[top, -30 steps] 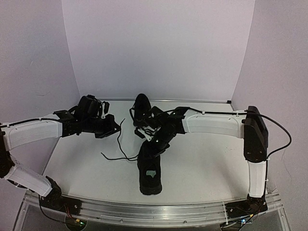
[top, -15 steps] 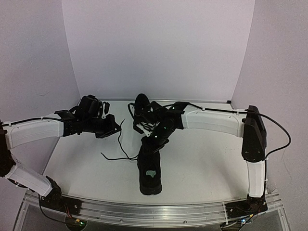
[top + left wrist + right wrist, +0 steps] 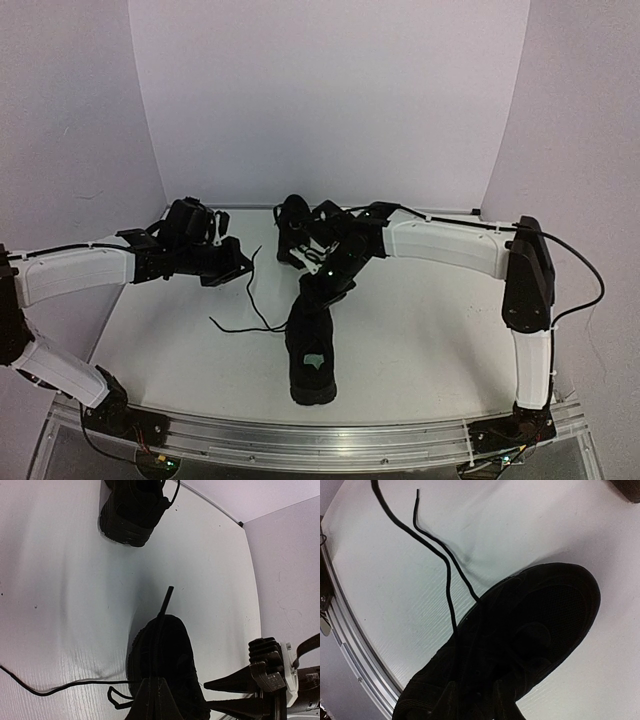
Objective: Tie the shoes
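Observation:
The near shoe point(image 3: 310, 355), all black with a pale insole label, lies heel toward me at the table's middle; it also shows in the left wrist view point(image 3: 167, 650) and fills the right wrist view point(image 3: 520, 630). The far shoe point(image 3: 292, 225) lies behind it point(image 3: 132, 507). My left gripper point(image 3: 236, 266) is left of the shoes, shut on a thin black lace point(image 3: 165, 605) whose tip sticks out past the fingers point(image 3: 156, 681). My right gripper point(image 3: 317, 290) hangs open just over the near shoe's laced front point(image 3: 475, 690), jaws either side of the lacing.
Loose black lace strands point(image 3: 250, 305) trail over the white table point(image 3: 420, 340) left of the near shoe, and run to the upper left in the right wrist view point(image 3: 445, 575). A metal rail point(image 3: 320, 435) edges the table's near side. Lilac walls close the back and sides.
The right arm's forearm and wrist have shifted a little back and right, the gripper staying over the near shoe's front. The left arm and both shoes have hardly moved.

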Tool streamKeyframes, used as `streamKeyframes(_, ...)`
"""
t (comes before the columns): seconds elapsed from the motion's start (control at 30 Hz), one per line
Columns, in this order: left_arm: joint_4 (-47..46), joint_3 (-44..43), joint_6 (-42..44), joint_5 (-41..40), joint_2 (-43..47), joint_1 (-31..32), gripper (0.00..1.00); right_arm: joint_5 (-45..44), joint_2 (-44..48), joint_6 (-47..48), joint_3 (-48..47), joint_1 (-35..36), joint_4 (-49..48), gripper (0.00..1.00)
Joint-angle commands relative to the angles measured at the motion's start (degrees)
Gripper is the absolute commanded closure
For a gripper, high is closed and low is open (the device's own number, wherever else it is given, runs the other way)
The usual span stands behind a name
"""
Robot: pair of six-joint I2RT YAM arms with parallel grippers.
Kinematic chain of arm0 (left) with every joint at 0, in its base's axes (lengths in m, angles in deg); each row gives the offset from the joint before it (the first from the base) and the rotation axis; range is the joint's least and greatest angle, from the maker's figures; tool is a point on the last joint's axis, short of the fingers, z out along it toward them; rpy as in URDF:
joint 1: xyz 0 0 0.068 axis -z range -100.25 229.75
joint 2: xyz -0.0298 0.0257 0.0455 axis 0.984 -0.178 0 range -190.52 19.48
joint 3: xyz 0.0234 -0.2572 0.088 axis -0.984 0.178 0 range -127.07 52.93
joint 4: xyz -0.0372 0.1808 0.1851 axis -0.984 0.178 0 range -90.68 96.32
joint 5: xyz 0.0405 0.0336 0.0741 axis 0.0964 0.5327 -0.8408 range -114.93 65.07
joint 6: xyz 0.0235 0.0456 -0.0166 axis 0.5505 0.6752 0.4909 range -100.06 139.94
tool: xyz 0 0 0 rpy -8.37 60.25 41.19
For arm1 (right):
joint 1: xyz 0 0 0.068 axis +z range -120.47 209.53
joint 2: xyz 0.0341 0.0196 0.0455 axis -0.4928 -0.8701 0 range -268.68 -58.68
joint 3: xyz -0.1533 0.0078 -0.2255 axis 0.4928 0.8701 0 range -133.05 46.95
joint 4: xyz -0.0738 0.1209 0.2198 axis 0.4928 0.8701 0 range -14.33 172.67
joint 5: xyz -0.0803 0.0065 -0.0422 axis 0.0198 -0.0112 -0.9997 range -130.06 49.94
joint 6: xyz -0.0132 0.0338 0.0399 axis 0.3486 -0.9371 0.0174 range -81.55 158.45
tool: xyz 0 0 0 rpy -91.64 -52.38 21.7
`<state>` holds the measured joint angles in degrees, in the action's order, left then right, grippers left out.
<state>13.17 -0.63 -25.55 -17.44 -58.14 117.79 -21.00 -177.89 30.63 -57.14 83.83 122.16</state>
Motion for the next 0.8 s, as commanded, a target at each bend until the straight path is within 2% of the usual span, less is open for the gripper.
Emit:
streamKeyframes(0.0, -2.1, -2.5, -0.5, 0.5, -1.0, -0.2, 1.00, 2.9, -2.0, 1.7, 0.1, 0.3, 1.4, 0.76)
streamKeyframes(0.3, -2.7, -2.3, -1.1, 0.6, -1.6, -0.3, 1.00, 3.6, -4.2, 2.7, -1.1, 0.3, 2.9, 0.77)
streamKeyframes(0.4, -2.9, -2.2, -1.6, 0.9, -1.8, -0.2, 1.00, 3.4, -4.1, 3.0, -1.4, 0.3, 3.2, 0.83)
streamKeyframes(0.57, -3.8, -2.1, -2.7, 1.9, -2.8, -0.3, 1.00, 5.5, -2.0, 4.2, -2.5, 0.3, 2.8, 0.99)
streamKeyframes(0.77, -5.7, -2.8, -2.5, 4.8, -4.9, -0.3, 1.00, 4.9, 2.0, 4.5, -1.5, 0.3, 0.3, 1.00)
